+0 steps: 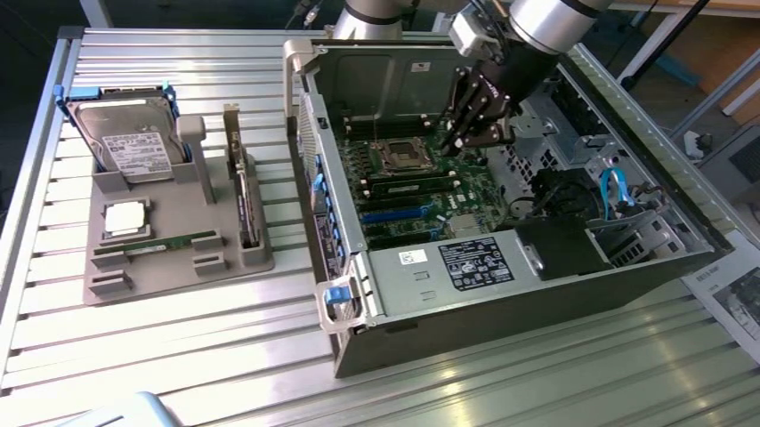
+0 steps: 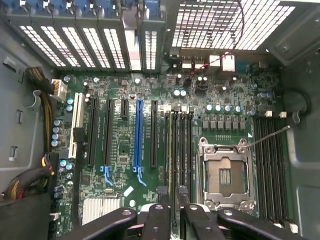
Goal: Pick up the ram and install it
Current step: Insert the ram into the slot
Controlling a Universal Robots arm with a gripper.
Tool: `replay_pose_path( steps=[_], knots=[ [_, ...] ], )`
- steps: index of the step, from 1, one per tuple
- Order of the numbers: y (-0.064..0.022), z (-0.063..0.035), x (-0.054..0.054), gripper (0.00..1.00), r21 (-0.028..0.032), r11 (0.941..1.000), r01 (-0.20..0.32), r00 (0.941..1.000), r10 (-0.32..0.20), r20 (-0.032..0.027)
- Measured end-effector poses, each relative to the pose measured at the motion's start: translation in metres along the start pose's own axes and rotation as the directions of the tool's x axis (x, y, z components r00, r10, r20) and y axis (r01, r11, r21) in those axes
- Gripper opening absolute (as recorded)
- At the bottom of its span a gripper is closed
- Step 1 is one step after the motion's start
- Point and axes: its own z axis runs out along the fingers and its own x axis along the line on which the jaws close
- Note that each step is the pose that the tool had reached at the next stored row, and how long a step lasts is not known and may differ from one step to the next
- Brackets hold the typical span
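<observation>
Ram point(image 1: 410, 188) seemed to sit edge-up in one of the long slots beside the socket point(image 1: 396, 153), near the middle of the exterior view. In the wrist view it read as a thin greenish line point(image 2: 170, 150) among the black slots next to the open socket point(image 2: 225, 175). A twin stick point(image 1: 155, 242) stood on edge in a groove of the grey tray point(image 1: 178, 267) at the exterior view's left. I could not tell which of the two the task meant.

Either stick looked light, thin and stiff, but probably brittle: it would likely snap or crack rather than bend. Its faces looked smooth enough to slip. The safest hold seemed to be across the two flat faces near the middle of the top edge. That keeps clear of the contact edge and keeps the stick square to its slot.

The jaws hung just above the slots, part-way open. The fingertips point(image 2: 162, 197) stood apart on either side of the seated stick's line, and nothing showed between them.

The case point(image 1: 475, 329) lay on its side on the slatted surface point(image 1: 178, 356). On the tray a drive point(image 1: 131, 142) stood at the upper left, with a card point(image 1: 244, 205) upright along the tray's right edge.
</observation>
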Motion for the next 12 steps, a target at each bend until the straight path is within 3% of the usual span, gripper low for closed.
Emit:
replay_pose_path(
  steps=[1, 3, 6, 8, 12],
  knots=[
    [0.0022, -0.0001, 0.0, 0.2, 0.0176, 0.9998, 0.001, 1.0, 0.0, -0.0011],
    [0.0047, -0.0001, 0.0, 0.2, 0.0338, 0.9994, 0.001, 1.0, -0.001, -0.0025],
    [0.0105, 0.0003, -0.001, 0.2, 0.064, 0.9979, 0.002, 1.0, -0.001, -0.0057],
    [0.0137, 0.0005, -0.001, 0.2, 0.0806, 0.9967, 0.002, 1.0, -0.002, -0.007],
    [0.019, 0.0004, -0.001, 0.2, 0.1081, 0.9941, 0.003, 1.0, -0.002, -0.0088]
  ],
)
